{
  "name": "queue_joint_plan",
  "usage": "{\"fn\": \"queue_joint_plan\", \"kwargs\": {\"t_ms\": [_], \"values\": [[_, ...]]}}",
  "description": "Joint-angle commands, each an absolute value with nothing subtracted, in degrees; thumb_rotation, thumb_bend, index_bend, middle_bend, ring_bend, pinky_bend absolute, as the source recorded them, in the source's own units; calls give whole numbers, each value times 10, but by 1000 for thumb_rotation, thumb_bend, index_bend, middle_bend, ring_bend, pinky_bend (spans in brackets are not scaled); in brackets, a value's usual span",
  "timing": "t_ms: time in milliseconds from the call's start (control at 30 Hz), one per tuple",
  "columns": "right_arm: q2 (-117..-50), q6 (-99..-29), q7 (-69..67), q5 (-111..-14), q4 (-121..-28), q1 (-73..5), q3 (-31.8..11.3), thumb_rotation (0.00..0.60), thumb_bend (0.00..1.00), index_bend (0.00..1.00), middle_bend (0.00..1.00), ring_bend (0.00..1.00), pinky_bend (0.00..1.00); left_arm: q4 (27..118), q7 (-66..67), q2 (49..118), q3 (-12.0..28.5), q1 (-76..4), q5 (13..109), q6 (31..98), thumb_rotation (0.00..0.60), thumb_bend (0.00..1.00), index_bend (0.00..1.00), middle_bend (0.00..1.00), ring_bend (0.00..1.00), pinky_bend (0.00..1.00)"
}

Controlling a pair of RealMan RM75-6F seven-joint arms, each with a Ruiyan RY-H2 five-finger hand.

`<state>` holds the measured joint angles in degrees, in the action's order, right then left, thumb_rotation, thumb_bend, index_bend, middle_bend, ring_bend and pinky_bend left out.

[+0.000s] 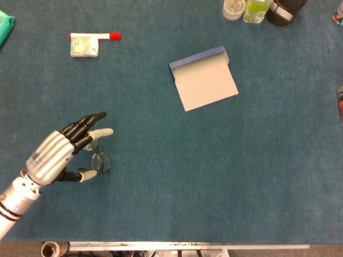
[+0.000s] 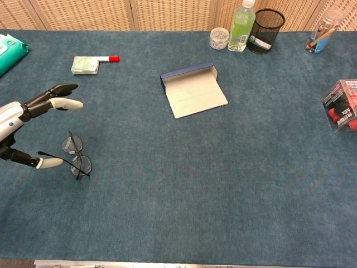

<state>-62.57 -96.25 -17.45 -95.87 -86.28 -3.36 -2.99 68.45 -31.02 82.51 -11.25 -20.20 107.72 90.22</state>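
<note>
A pair of black-rimmed glasses [image 2: 75,156] lies on the blue table cloth at the left, also seen partly under my hand in the head view as glasses [image 1: 100,162]. My left hand [image 1: 61,151] hovers above and just left of them, fingers spread apart, holding nothing; in the chest view the left hand [image 2: 25,120] has its thumb close to the glasses' temple arm. An open blue case [image 1: 204,78] with a pale lining lies at the centre back, seen too as the case [image 2: 193,89]. My right hand shows in neither view.
A small white box with a red marker [image 2: 93,63] lies back left. A teal packet [image 2: 10,50] sits at the far left edge. A jar, a green bottle [image 2: 241,27] and a black mesh cup [image 2: 265,23] stand along the back; a clear box with red items [image 2: 340,105] is at the right.
</note>
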Motion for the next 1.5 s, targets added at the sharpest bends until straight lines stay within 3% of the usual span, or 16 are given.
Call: {"fn": "queue_joint_plan", "kwargs": {"t_ms": [33, 567, 1033, 1500], "values": [[-626, -962, -174, -959, -863, -34, -30, 600, 341, 575, 461, 253, 329, 686, -310, 826, -111, -203, 1074, 898, 600, 0, 158, 11, 66, 196], [-625, -962, -176, -958, -863, -34, -30, 600, 341, 575, 461, 253, 329, 694, -308, 829, -100, -210, 1054, 872, 600, 0, 158, 11, 66, 198], [-625, -963, -176, -959, -863, -33, -30, 600, 341, 575, 461, 253, 329, 710, -274, 810, -132, -211, 1100, 876, 600, 0, 158, 11, 66, 199], [-625, -962, -179, -957, -862, -34, -31, 600, 341, 575, 461, 253, 329, 721, -314, 817, -111, -212, 1080, 893, 600, 0, 158, 11, 66, 199]]}}
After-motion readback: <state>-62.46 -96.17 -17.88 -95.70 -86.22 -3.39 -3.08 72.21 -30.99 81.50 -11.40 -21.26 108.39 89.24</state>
